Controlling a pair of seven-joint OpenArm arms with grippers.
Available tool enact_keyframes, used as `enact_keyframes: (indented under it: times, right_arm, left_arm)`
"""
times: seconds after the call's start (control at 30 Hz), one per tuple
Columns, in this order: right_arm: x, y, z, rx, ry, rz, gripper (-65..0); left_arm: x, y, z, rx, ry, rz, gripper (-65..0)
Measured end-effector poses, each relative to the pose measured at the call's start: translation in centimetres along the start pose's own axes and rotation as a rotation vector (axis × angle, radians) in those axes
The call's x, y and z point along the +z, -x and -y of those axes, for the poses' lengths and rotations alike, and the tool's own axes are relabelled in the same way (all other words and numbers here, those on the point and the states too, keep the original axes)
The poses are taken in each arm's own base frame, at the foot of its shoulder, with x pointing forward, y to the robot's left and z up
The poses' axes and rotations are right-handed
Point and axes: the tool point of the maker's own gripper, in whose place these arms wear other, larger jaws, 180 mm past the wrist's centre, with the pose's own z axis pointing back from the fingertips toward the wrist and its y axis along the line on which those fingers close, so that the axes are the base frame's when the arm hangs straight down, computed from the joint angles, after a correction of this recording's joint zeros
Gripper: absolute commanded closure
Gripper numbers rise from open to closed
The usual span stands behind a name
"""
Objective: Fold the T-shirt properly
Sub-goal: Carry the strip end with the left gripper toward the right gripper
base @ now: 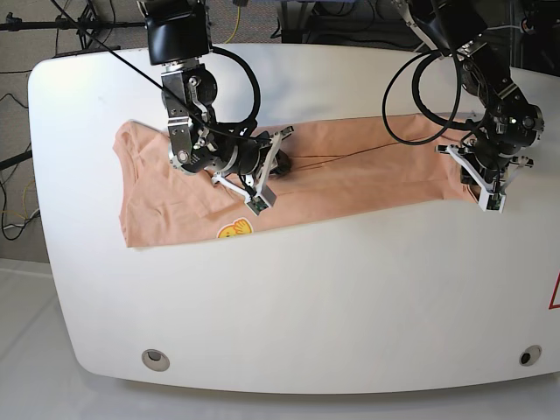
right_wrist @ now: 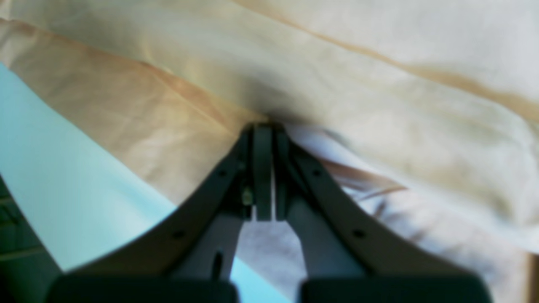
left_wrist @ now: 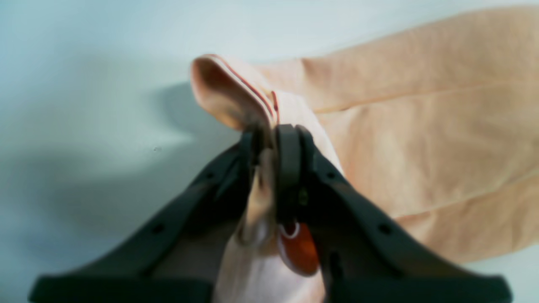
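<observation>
The salmon-pink T-shirt [base: 350,175] lies stretched in a long band across the white table [base: 306,306], with its yellow smiley print [base: 234,230] near the front left. My left gripper [left_wrist: 273,132] is shut on a bunched hem at the T-shirt's [left_wrist: 421,139] end, and cloth shows between the fingers. In the base view the left gripper [base: 472,171] is at the band's right end. My right gripper [right_wrist: 263,126] is shut, its tips buried in a puckered fold of the T-shirt [right_wrist: 379,84]. In the base view the right gripper [base: 273,156] sits over the band's left-middle part.
Cables and stands [base: 79,26] crowd the floor behind the table. Round holes [base: 156,359] sit near the table's front corners. A thin fold line [base: 341,156] runs across the shirt between the two arms. A bare strip of table [right_wrist: 63,189] shows beside the cloth under the right gripper.
</observation>
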Motion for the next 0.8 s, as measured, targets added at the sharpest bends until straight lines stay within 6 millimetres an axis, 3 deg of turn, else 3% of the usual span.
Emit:
enact_keyframes:
  times: [0.23,0.6,0.8]
  right_arm:
    - [-0.7,0.1,0.1,-0.035,-0.021,0.009,0.0]
    - [-0.8,0.0,0.0,-0.039,-0.026,0.024,0.0]
    - [-0.9,0.0,-0.1,-0.038,-0.028,0.024,0.0]
  left_arm:
    - [-0.2,-1.8,1.0,-0.002,0.02,0.019,-4.8]
    - [-0.3,-3.1,3.1,-0.031,0.056,0.007,-4.8]
    - [-0.5,-4.2,5.1,-0.019,0.095,0.033,-4.8]
